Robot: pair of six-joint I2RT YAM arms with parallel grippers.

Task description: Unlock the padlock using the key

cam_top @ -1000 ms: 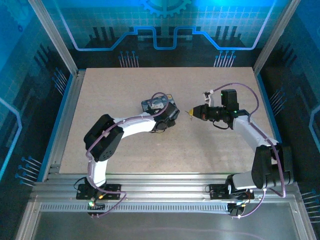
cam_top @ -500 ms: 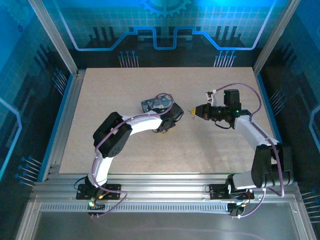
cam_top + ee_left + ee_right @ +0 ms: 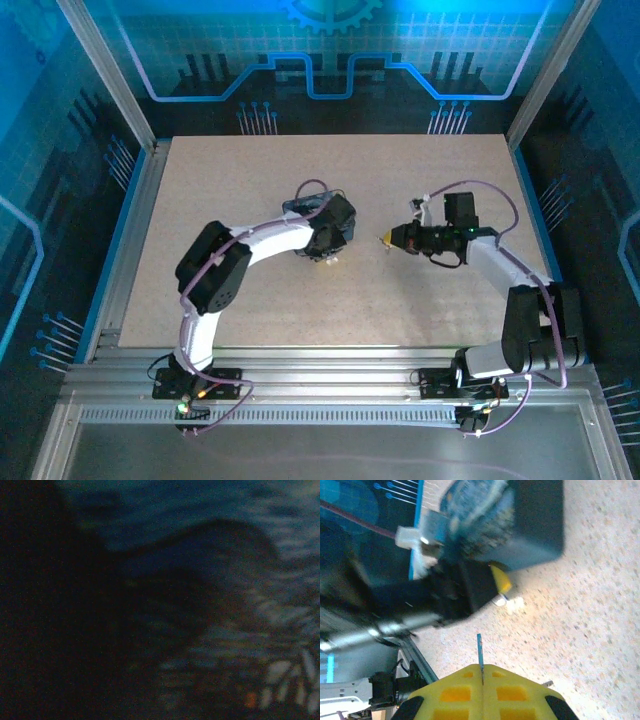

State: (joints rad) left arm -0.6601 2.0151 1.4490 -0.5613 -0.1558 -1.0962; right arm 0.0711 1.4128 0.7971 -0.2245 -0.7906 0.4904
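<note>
key [image 3: 480,651] is pinched in the clenched yellow pads of the right gripper [image 3: 481,676], its thin blade jutting forward, presumably so it can be aimed at the keyhole. ahead of its tip and well apart, the left gripper [image 3: 332,252] sits low beside the blue box [image 3: 535,525], likely steadying the padlock [image 3: 500,600]. the padlock seems to be the small silver glint just under that gripper's yellow fingertip; whether that gripper is closed i cannot tell.

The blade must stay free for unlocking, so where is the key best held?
Probably its back end, coming from the side away from the blue box, as the right gripper does: the key juts thin and straight past shut fingers.
</note>
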